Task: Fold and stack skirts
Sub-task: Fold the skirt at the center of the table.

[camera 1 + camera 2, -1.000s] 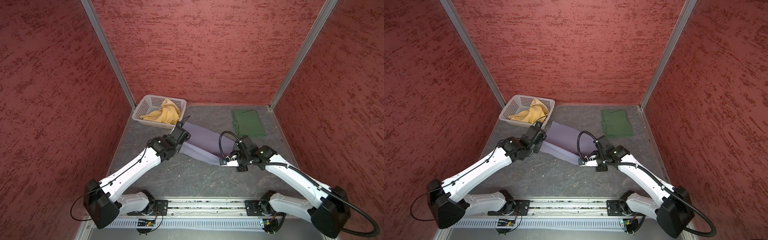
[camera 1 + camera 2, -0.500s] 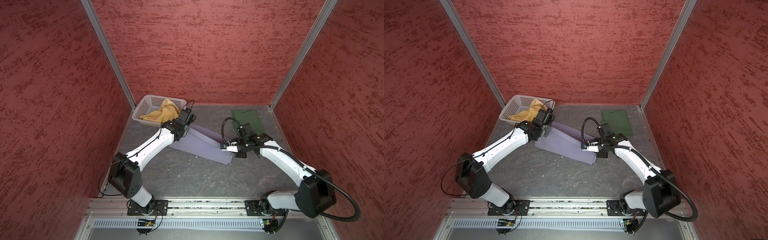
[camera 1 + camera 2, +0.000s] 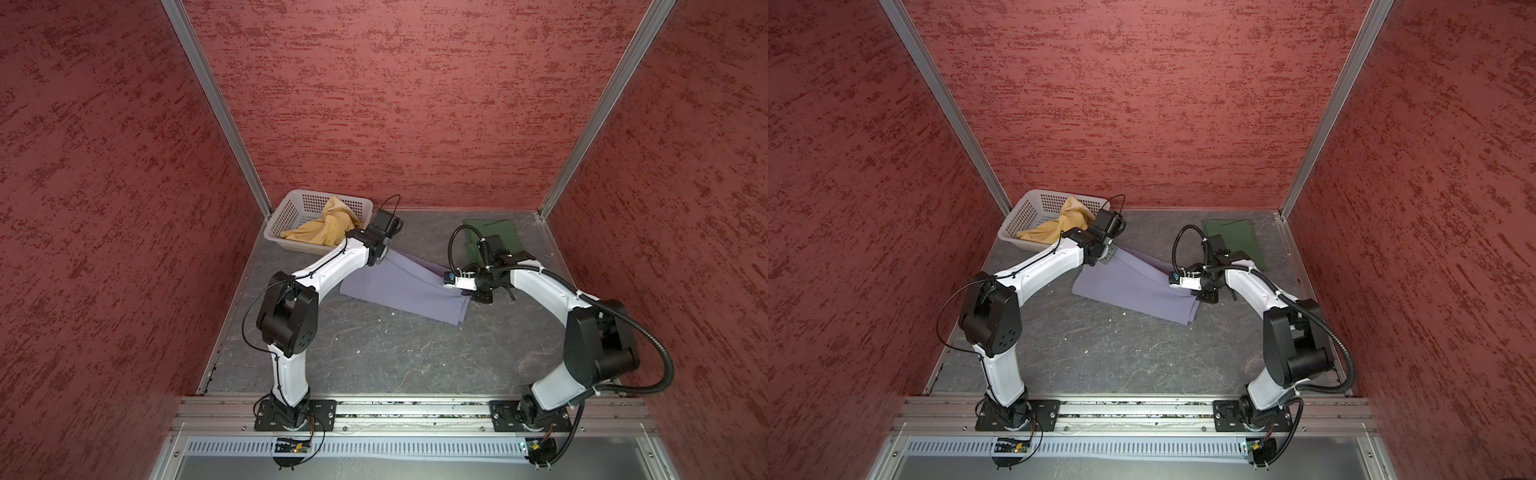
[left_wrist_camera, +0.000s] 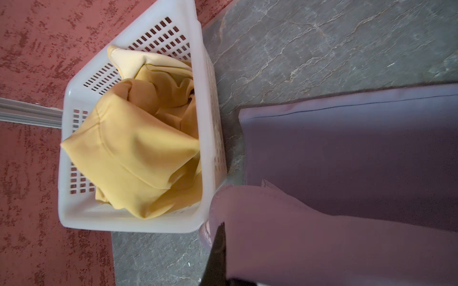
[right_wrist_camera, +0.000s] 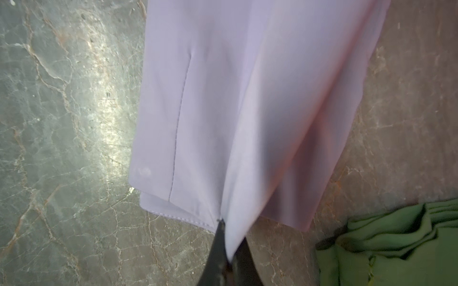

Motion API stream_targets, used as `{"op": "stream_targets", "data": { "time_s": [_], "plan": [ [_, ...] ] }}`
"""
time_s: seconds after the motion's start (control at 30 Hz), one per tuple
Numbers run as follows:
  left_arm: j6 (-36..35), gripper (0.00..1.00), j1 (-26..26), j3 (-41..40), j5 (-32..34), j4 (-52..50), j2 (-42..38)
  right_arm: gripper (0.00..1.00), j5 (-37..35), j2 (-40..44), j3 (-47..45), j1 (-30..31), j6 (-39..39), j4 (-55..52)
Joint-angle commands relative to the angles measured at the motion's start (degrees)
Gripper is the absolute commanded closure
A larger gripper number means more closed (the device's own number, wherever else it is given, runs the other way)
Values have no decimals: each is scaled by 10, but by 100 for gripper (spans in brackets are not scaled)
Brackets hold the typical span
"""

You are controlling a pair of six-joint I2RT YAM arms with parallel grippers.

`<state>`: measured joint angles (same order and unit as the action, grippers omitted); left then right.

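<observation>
both claws are clamped on the lavender skirt (image 3: 399, 286). my left gripper (image 4: 219, 237) pinches its end just beside the white basket (image 3: 291, 208). my right gripper (image 5: 229, 250) pinches the opposite edge, near the green skirt (image 3: 505, 230). the lavender cloth sits mid-table, between basket and green skirt. its lower layer lies flat on the table (image 3: 374, 353), and an upper layer is raised at both pinches and slung between them. i read this as a fold in hand and not yet laid down. the green skirt lies flat and squared at the far right corner, folded as far as i can judge, and likely the base of the stack. the mustard skirt (image 3: 328, 228) is crumpled in the basket, untouched. tally of progress, my estimate: one folded, one mid-fold, one waiting, and nothing stacked on anything yet. count: three skirts (one green, one lavender, one mustard), one basket, two grippers, both shut on the same garment.
</observation>
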<state>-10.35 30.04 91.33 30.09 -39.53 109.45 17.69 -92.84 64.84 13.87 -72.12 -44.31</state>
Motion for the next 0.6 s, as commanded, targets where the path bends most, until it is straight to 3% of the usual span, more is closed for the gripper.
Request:
{"op": "stream_targets", "data": {
  "time_s": [0.0,0.3,0.43,0.57],
  "plan": [
    [5,100,-10,27,-6,-5,24,94,26,-17,25,-14,-18,22],
    [21,100,-24,70,-22,-27,92,67,-4,-57,25,-31,37,143],
    [28,82,-32,90,-35,-40,114,60,-15,-55,11,-39,76,213],
    [32,54,-37,102,-44,-44,129,55,-27,-39,-12,-41,97,270]
  ]
}}
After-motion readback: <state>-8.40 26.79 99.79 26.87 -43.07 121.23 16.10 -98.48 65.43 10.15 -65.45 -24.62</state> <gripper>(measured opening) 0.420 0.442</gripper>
